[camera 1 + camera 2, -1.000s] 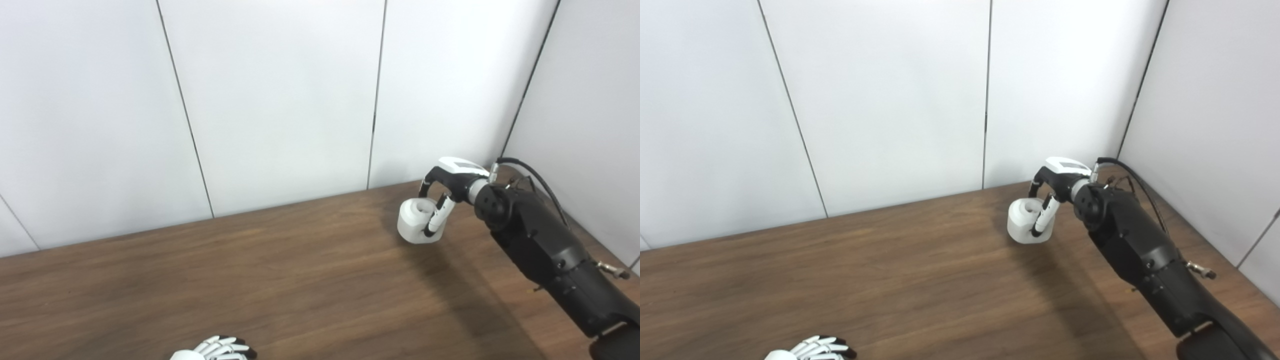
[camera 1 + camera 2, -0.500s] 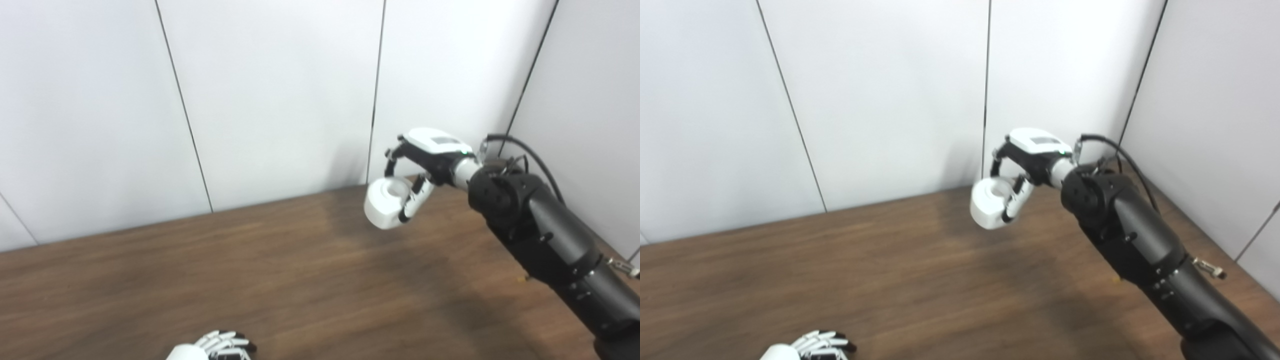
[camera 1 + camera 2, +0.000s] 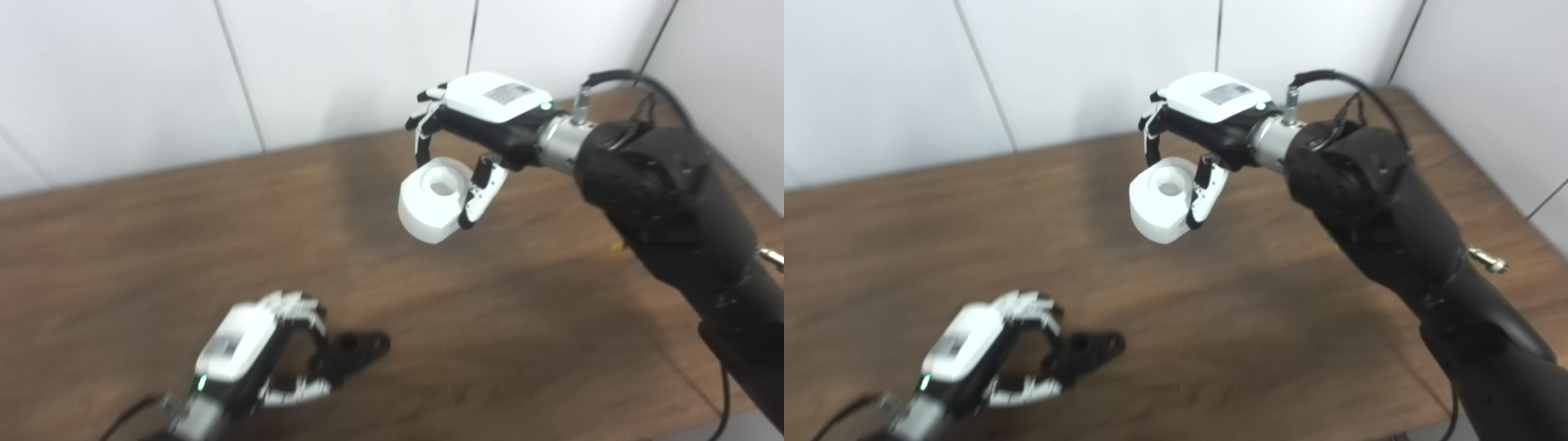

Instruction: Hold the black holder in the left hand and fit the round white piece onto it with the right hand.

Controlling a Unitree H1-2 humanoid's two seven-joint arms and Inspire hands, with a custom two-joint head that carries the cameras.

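The round white piece (image 3: 432,200), a thick ring with a hole in its top, hangs above the wooden table (image 3: 122,233) with my right hand (image 3: 471,131) shut on it from above. At the lower left my left hand (image 3: 269,352) is shut on the black holder (image 3: 352,352), whose end with a round hole sticks out to the right of the fingers. The white piece is well above and to the right of the holder, apart from it. The left hand is motion-blurred.
White wall panels (image 3: 343,61) stand along the table's far edge and right side. The black right forearm (image 3: 667,208) with its cable crosses the right part of the table. The table's near right corner edge (image 3: 704,429) shows at the bottom.
The camera has tilted down. My right hand has lifted the white piece and carried it left and nearer. My left hand has come up into view holding the black holder.
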